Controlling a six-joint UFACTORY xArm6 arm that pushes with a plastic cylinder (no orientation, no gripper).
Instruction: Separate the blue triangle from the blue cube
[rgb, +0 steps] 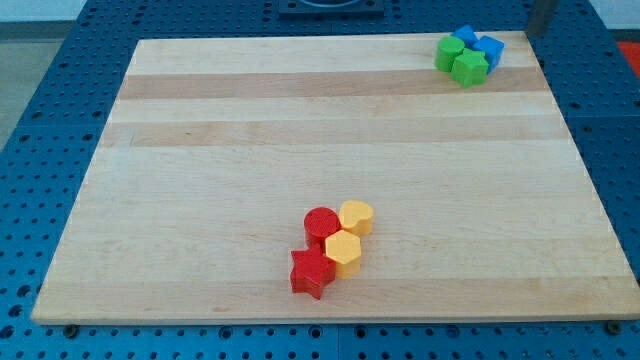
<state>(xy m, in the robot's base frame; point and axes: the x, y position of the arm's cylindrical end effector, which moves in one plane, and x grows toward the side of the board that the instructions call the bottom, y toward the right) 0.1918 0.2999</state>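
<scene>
Seemingly my tip (536, 32) - a bare rod, with nothing to open or shut - hangs just off the bench's (300, 130) top right corner. The cluster sits near it, toward the view's left and a little lower. The blue cube (490, 49) looks nearest, and the blue triangle (465, 36) touches its left side. Two green blocks (469, 67) press from below - I judge the seam tight.
</scene>
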